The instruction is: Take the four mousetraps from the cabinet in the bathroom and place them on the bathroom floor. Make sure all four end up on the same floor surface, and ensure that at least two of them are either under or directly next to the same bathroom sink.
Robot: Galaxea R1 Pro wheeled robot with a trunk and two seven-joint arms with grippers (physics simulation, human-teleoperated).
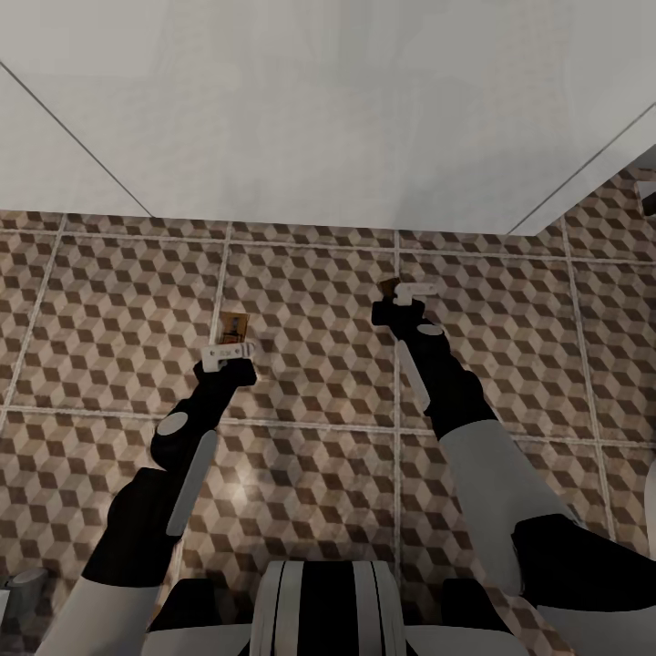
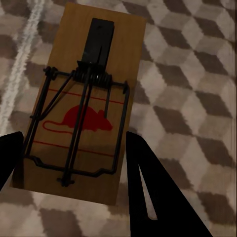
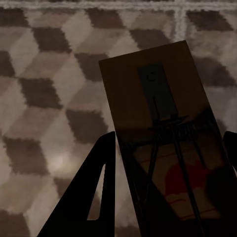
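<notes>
Placing step. Left gripper (image 1: 228,353) jaws clamp one mousetrap (image 2: 81,103) between them; right gripper (image 1: 408,293) jaws clamp a second mousetrap (image 3: 163,128). Both hang over the bathroom floor (image 1: 310,364). Next: lower, then release beside a sink.

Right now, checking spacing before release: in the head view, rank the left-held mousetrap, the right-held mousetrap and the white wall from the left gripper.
1. left-held mousetrap, in the left gripper.
2. right-held mousetrap, across at the right gripper.
3. white wall, beyond the bathroom floor.
</notes>
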